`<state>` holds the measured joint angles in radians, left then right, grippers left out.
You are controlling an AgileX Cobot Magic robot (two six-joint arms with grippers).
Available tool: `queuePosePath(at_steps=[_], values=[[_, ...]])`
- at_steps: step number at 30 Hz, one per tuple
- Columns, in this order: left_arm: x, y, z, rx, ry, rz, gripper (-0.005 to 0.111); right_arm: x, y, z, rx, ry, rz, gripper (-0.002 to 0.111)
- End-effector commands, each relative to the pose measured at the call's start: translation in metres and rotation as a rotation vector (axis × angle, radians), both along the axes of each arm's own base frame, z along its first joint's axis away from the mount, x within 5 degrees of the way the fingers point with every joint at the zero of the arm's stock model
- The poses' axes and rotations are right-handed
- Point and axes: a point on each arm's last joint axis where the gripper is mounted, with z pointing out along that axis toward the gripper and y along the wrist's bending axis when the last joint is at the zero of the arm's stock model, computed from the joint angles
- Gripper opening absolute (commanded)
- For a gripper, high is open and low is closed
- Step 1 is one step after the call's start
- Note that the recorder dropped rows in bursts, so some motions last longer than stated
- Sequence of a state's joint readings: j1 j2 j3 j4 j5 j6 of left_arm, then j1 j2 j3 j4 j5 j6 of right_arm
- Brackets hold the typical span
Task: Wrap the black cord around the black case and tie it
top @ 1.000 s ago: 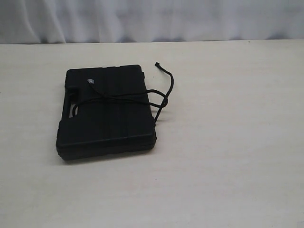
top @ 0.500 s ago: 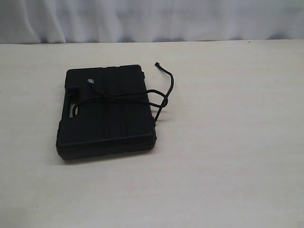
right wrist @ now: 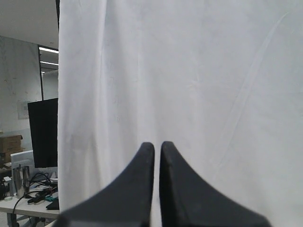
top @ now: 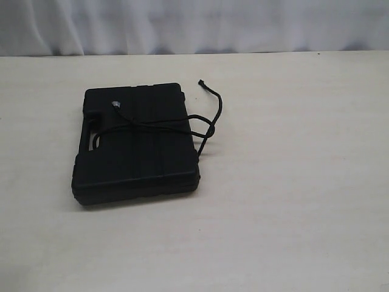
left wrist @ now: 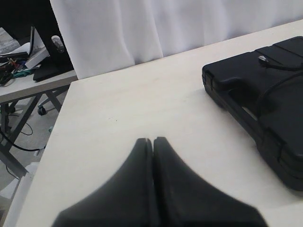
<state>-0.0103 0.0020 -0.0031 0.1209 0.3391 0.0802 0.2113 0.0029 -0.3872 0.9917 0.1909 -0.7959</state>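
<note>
Both sets of jaws are pinched shut and empty, left gripper (left wrist: 152,141) near the black case (top: 137,152), right gripper (right wrist: 157,146) facing a curtain (right wrist: 189,71), while the black cord (top: 159,125) lies unmoved, looped across the case on the table (top: 292,182), so the tie looks finished.

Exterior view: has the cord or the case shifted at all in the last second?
Nothing visibly changed. The black cord still crosses the black case, with its free end curling on the table beside it.
</note>
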Motion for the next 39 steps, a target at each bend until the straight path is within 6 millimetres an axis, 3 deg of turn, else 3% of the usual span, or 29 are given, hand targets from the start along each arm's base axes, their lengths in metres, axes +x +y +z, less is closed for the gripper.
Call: queuePosePath(at_steps=[1,12,17,20,25,32,39], values=[[0.0,0.0,0.0,-0.008,-0.008,0.006,0.0,0.0,0.0,-0.001,0.005,-0.001,-0.003,0.004],[0.0,0.0,0.0,-0.008,-0.008,0.006,0.0,0.0,0.0,-0.001,0.004,0.002,0.042,0.004],[0.0,0.0,0.0,-0.008,-0.008,0.006,0.0,0.005,-0.006,-0.005,-0.052,-0.05,-0.075,0.004],[0.0,0.0,0.0,-0.008,-0.008,0.006,0.0,0.014,-0.008,-0.02,-0.192,-0.06,-0.174,0.004],[0.0,0.0,0.0,-0.006,-0.007,0.006,0.0,0.032,-0.008,-0.066,-0.449,0.026,-0.31,0.004],[0.0,0.0,0.0,-0.006,-0.007,0.006,0.0,0.045,-0.015,-0.117,-0.397,0.214,-0.402,0.004],[0.0,0.0,0.0,-0.006,-0.007,0.006,0.0,0.044,-0.014,-0.131,-0.415,0.368,-0.376,0.004]])
